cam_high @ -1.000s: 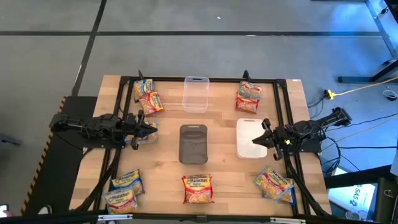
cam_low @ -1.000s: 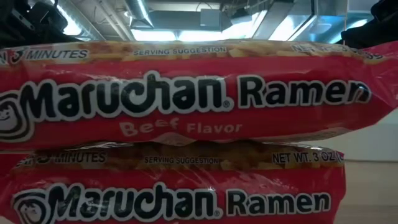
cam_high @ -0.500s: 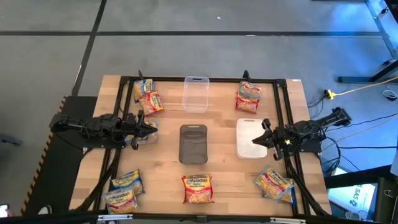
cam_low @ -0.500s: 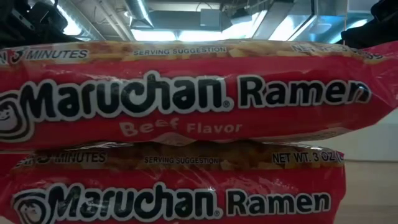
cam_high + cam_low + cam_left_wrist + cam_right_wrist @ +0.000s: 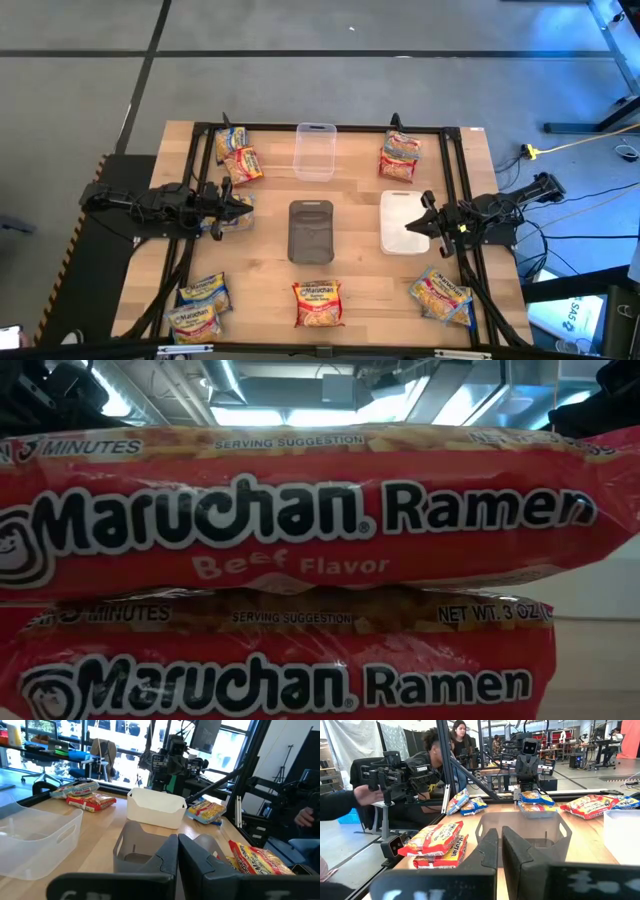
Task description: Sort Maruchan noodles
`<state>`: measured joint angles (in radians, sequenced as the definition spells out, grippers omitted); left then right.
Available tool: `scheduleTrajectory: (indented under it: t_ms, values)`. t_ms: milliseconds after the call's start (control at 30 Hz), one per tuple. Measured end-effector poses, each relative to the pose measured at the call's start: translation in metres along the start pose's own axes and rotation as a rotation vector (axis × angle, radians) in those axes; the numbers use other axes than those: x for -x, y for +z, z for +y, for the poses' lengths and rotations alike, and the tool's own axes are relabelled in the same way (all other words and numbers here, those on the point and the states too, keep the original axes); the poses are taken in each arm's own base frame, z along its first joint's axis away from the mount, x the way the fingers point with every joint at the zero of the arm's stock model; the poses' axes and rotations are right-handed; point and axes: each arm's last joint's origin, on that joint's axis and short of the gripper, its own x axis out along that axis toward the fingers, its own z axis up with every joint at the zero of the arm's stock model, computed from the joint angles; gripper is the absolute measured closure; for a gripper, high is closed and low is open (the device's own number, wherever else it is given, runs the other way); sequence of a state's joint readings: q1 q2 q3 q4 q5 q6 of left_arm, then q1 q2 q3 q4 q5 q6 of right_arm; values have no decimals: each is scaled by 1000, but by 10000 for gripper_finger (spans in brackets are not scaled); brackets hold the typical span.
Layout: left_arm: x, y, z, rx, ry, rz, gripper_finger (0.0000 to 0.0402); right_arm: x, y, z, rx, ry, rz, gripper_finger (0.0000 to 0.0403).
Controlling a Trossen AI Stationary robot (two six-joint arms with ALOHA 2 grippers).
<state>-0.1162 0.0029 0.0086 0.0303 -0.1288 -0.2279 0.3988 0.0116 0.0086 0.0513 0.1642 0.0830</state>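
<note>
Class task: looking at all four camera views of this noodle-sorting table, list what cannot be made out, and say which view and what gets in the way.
- Low view: two stacked beef packets fill the picture and hide the table behind them.
- High view: packet flavour text, for instance on the front-centre packet, is too small to read.
- High view: the packet under the left pincer is mostly covered by it.
- Right wrist view: the clear bin is cut off by the edge.
</note>
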Motion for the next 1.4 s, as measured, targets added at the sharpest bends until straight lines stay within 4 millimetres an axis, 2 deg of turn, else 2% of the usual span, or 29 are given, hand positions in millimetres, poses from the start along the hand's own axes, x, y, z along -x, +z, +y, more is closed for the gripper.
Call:
scheduleTrajectory:
  t_ms: [200,400,533,733,867,967,1133,1267,1400]
  values:
    - [0,2,2,-131,84,-27,395,0,1,0,-5,1,-7,403]
    - [0,2,3,-155,102,-32,395,0,5,0,-128,7,-54,403]
    - [0,7,1,-77,79,-84,395,0,10,0,-222,1,-105,403]
    - [4,28,-3,25,24,-306,395,1,11,-3,-315,-91,-138,403]
    - [1,32,-6,39,-15,-327,399,-3,12,-4,-336,-152,-158,403]
    - [-7,36,-9,54,-12,-269,400,-7,18,-3,-335,-153,-161,403]
    - [-29,55,-23,66,-34,-153,400,-23,31,1,-285,-185,-66,403]
    - [-54,67,-40,54,-69,-62,400,-41,43,5,-261,-199,10,403]
    - [-75,70,-59,42,-123,26,400,-62,51,11,-258,-159,91,403]
